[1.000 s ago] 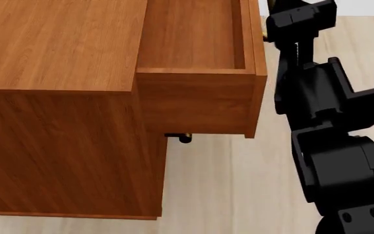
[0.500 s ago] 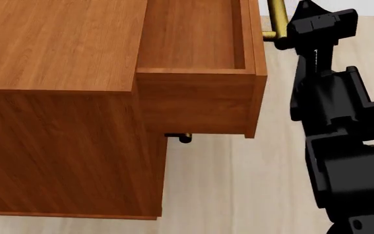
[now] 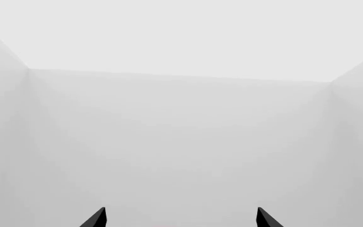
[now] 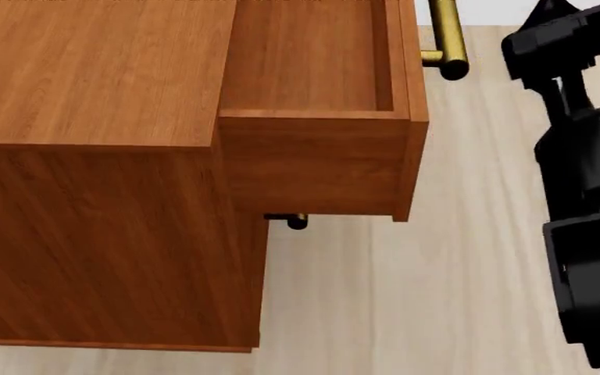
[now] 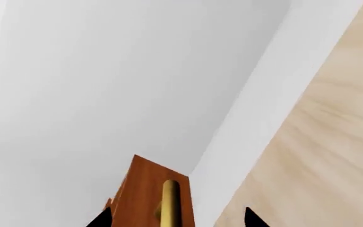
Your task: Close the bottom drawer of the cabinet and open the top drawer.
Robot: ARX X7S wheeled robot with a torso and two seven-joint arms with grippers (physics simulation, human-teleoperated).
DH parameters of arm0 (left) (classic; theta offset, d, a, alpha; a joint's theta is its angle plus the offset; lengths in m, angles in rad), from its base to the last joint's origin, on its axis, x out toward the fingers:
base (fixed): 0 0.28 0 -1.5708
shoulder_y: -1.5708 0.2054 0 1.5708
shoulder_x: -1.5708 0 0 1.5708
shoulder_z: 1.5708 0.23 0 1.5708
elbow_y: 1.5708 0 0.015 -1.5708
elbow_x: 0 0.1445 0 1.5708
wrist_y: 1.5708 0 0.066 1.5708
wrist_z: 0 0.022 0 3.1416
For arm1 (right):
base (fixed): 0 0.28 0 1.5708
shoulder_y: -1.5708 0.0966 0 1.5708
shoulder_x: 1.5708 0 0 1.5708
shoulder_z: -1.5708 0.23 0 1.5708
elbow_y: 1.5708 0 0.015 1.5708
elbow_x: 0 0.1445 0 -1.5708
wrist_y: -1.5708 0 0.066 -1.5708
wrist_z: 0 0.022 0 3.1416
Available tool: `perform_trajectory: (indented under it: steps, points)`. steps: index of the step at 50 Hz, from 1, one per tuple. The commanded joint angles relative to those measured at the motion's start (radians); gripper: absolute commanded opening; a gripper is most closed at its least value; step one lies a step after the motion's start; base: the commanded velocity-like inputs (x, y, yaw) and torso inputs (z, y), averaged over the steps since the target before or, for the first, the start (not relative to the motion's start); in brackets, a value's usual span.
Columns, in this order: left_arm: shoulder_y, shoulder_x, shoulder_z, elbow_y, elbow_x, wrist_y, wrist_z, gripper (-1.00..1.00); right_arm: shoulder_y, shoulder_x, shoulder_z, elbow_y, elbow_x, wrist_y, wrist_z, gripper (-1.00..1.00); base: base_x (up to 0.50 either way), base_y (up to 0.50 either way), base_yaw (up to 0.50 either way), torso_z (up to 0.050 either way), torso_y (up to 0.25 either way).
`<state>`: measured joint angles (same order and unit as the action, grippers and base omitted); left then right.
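Note:
The reddish-brown cabinet (image 4: pixel 91 86) fills the left of the head view. Its top drawer (image 4: pixel 316 58) stands pulled out, its box bare inside, with the brass bar handle (image 4: pixel 444 35) on its front. Under it pokes a brass handle end (image 4: pixel 296 221) of a lower drawer; the bottom drawer itself is hidden beneath. My right arm (image 4: pixel 581 117) hangs to the right of the handle, apart from it. In the right wrist view my right gripper (image 5: pixel 175 220) is open, with the handle (image 5: pixel 170 201) seen ahead between the fingertips. My left gripper (image 3: pixel 180 220) is open, facing a white wall.
Pale wood floor (image 4: pixel 436 297) lies in front of the cabinet and beside my right arm. A white wall (image 5: pixel 106 71) rises behind the cabinet.
My right arm has drawn back to the right, away from the top drawer's handle, which now shows in full. The drawer has stayed pulled out.

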<state>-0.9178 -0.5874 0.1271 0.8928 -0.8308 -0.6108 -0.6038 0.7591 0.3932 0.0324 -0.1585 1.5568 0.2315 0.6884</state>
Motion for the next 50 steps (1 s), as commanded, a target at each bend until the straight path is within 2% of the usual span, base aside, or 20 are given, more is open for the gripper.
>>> perform_trajectory:
  steps: [1,6,12,20,28,43,50]
  points:
    - [0.002,0.000,0.007,0.002,0.002,0.004,-0.002,1.00,0.069,0.151,-0.082,-0.045,-0.121,0.111,0.083,1.00,0.00,0.00,0.00,0.000,0.000]
    - [0.002,0.000,0.011,0.001,0.003,0.006,-0.003,1.00,0.144,0.229,-0.150,-0.052,-0.172,0.207,0.105,1.00,0.00,0.00,0.00,0.000,0.000]
    - [0.001,-0.002,0.012,0.001,0.002,0.007,-0.004,1.00,0.194,0.263,-0.179,-0.043,-0.180,0.257,0.107,1.00,0.00,0.00,0.00,0.000,0.000]
    - [-0.002,-0.007,0.011,0.003,-0.005,0.005,-0.009,1.00,0.320,0.310,-0.287,-0.031,-0.232,0.382,0.074,1.00,0.00,0.00,0.00,0.000,0.000]
    - [-0.010,-0.008,0.013,0.003,-0.010,0.003,-0.012,1.00,0.459,0.317,-0.376,-0.010,-0.227,0.505,-0.012,1.00,0.00,0.00,0.00,0.000,0.000]
    - [0.003,-0.015,0.010,0.001,-0.009,0.016,-0.010,1.00,0.703,0.317,-0.560,-0.004,-0.338,0.705,-0.101,1.00,0.00,0.00,0.00,0.000,0.000]
    - [0.003,-0.014,0.016,0.000,-0.006,0.019,-0.011,1.00,0.771,0.311,-0.590,0.002,-0.333,0.764,-0.122,1.00,0.00,0.00,0.00,0.000,0.000]
